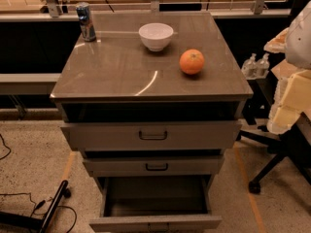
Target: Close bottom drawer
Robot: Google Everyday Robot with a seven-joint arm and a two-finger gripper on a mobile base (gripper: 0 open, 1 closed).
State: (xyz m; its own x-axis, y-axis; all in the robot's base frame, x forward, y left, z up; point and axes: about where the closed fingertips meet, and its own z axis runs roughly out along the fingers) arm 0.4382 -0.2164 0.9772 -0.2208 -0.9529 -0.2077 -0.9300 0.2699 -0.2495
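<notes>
The bottom drawer [155, 222] of the grey metal cabinet [150, 76] stands pulled far out towards me, and its dark inside looks empty. Its shallow front panel lies at the lower edge of the view, with the small dark loop handle partly cut off. The middle drawer [155, 166] and the tall-fronted top drawer [151, 135] each stand out a little. My gripper is in view. A cream and white part of my arm [295, 81] shows at the right edge, apart from the cabinet.
On the cabinet top stand a drink can [86, 21], a white bowl [155, 36] and an orange [192, 62]. A black chair base with a castor [265, 171] is on the floor to the right. A black stand and cables [48, 212] lie at the lower left.
</notes>
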